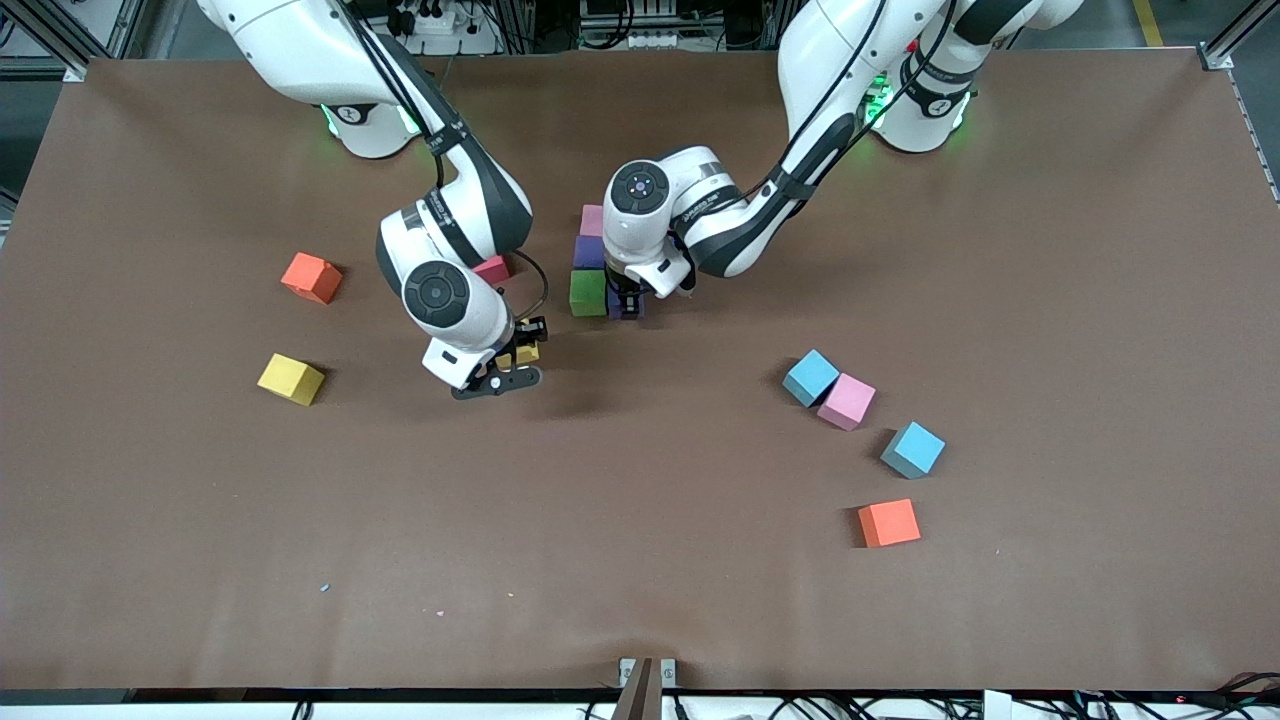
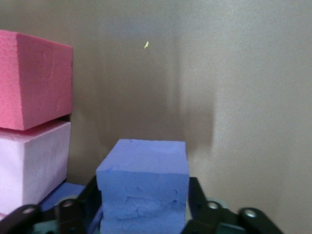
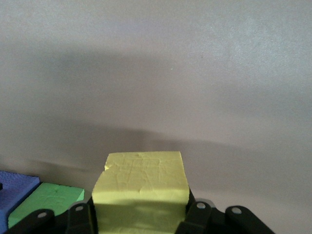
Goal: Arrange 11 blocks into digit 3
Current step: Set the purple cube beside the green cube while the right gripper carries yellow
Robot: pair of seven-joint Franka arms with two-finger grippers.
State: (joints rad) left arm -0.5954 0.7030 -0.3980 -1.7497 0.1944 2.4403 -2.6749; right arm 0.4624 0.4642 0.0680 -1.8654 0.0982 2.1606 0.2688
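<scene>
A short column of blocks lies mid-table: pink [image 1: 592, 220], purple [image 1: 589, 252], green [image 1: 588, 292]. My left gripper [image 1: 627, 302] is down around a second purple block [image 2: 142, 187] that sits on the table against the green one, toward the left arm's end. In the left wrist view a reddish-pink block [image 2: 29, 80] and a pale pink block [image 2: 29, 165] touch each other beside it. My right gripper [image 1: 520, 356] is shut on a yellow block [image 3: 140, 187] well above the table, nearer the front camera than a crimson block [image 1: 492, 268].
Loose blocks: yellow [image 1: 291, 378] toward the right arm's end; light blue [image 1: 810, 377] touching pink [image 1: 846, 401], and another light blue [image 1: 912, 449], toward the left arm's end. Orange cubes lie at either end [image 1: 311, 277] [image 1: 889, 522].
</scene>
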